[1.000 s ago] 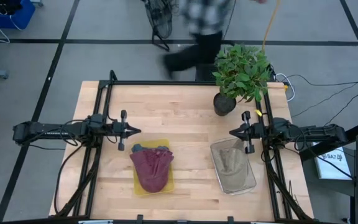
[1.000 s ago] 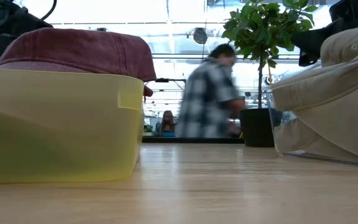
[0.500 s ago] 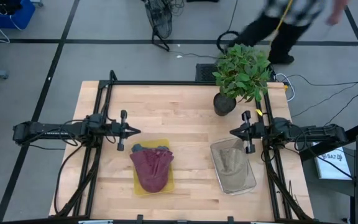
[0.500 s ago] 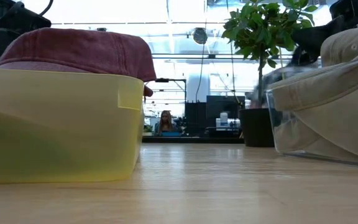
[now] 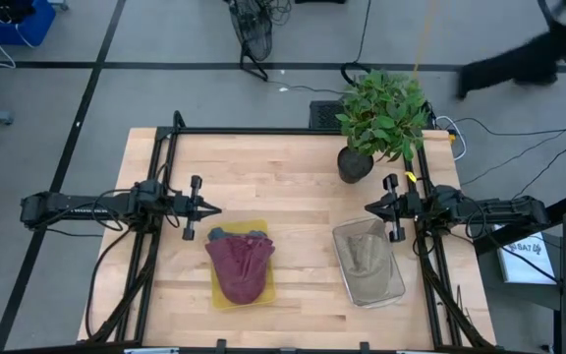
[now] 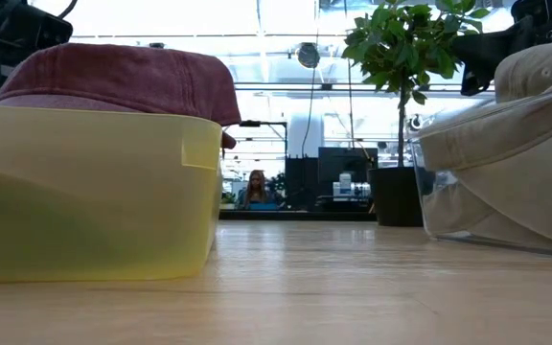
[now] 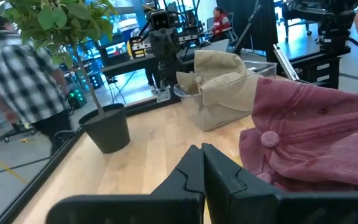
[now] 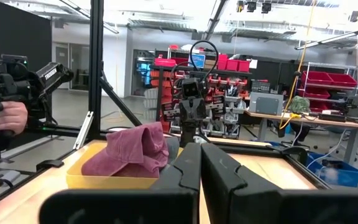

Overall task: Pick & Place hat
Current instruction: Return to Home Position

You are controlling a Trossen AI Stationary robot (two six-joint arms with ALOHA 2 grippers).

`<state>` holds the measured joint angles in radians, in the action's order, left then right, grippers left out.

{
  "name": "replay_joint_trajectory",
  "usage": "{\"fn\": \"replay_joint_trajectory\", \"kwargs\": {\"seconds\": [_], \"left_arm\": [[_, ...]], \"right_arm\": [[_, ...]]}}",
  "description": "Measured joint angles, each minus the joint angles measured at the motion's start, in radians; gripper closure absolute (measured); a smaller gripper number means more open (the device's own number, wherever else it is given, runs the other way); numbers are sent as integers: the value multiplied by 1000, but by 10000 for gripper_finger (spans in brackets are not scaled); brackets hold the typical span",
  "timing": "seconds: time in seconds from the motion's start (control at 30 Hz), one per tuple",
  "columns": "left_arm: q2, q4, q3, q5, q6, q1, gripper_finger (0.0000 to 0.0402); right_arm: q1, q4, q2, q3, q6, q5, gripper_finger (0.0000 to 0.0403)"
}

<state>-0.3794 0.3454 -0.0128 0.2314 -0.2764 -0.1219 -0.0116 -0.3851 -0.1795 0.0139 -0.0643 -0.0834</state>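
Parking now, we hold left gripper (image 5: 207, 207) and right gripper (image 5: 369, 209) closed and empty. Cap (image 5: 240, 265) lies in bin (image 5: 216, 283) beside left fingers (image 7: 190, 175). Next, we think, just rest.

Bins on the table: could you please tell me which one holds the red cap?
The yellow bin, nearer the left gripper; the clear bin holds a beige cap.

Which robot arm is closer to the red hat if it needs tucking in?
Left, probably. The left gripper sits shut just beside the yellow bin holding the red hat; the right gripper is farther off, by the clear bin.
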Motion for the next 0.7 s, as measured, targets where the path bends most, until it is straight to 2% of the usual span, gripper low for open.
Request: {"fn": "replay_joint_trajectory", "kwargs": {"seconds": [0.43, 0.7], "left_arm": [[0, -11, 0, -1, 33, 0, 385], [0, -13, 1, -4, 46, 0, 398]], "right_arm": [[0, 0, 0, 0, -1, 0, 403], [0, 1, 0, 0, -2, 1, 403]]}}
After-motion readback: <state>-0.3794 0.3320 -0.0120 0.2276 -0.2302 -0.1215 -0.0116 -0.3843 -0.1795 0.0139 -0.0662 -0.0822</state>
